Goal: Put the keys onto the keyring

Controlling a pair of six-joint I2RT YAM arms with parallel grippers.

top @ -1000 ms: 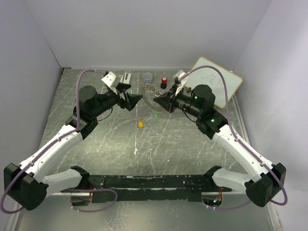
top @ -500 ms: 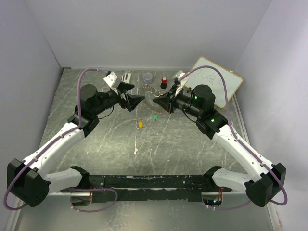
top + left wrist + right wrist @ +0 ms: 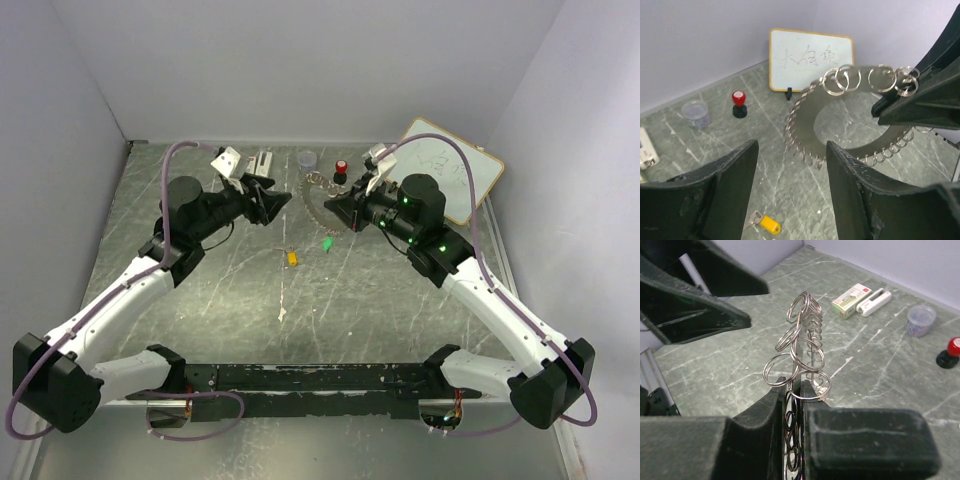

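Lab robot cell: bare white walls (image 3: 300, 70), marbled bench (image 3: 250, 310).

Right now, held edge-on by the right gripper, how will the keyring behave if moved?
The keyring is likely stiff: it stands upright from the right gripper without sagging. Its small loops hang loose, so they would probably swing and snag. Thin smooth metal may twist in the pinch.

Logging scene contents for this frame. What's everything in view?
keyring: one, silvery, ring-fringed, held off the table
yellow key: one, table centre
green key: one, right of yellow key
knob: one, black, red cap, far edge
cup: one, clear-grey, left of knob
white boxes: two, left of cup
whiteboard: one, far right corner
table: grey-green marbled
left end effector: black, open
right end effector: black, shut on keyring
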